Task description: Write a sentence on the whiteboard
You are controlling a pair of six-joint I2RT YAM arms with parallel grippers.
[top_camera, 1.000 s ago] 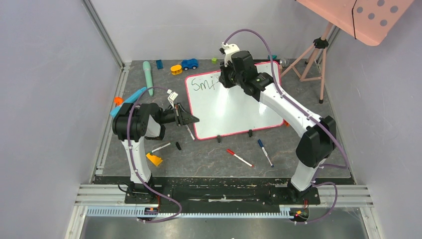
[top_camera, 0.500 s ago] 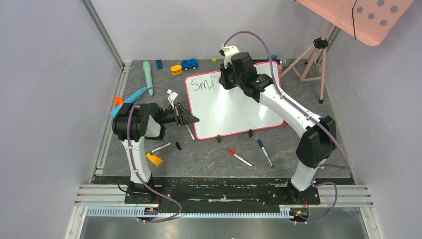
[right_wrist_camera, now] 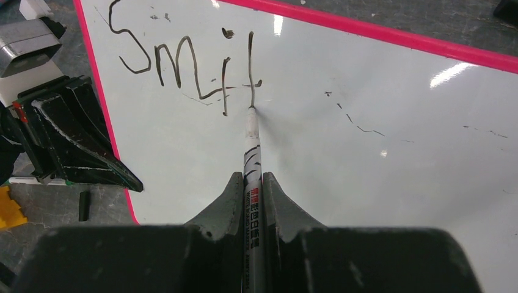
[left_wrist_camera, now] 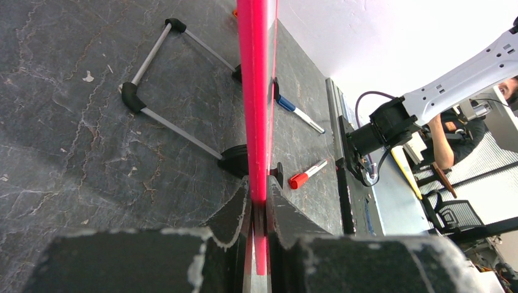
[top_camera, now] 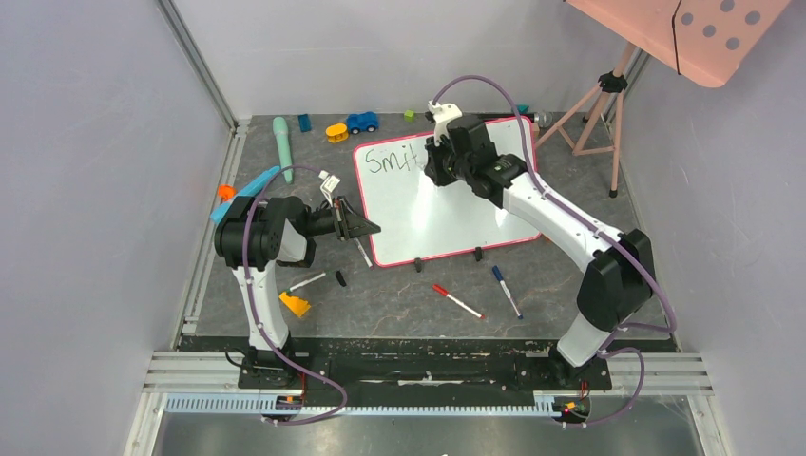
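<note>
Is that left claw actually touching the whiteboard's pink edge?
Touching. The left wrist view shows the left gripper shut on the whiteboard, pinching its pink edge from both sides with no gap.

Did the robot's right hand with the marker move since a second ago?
Yes. The right hand, gripping the marker, slid a little down the whiteboard, closer to its bottom edge.

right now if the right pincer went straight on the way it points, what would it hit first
The whiteboard: the marker in the right pincer has its tip on the white face, so it would likely press straight in.
</note>
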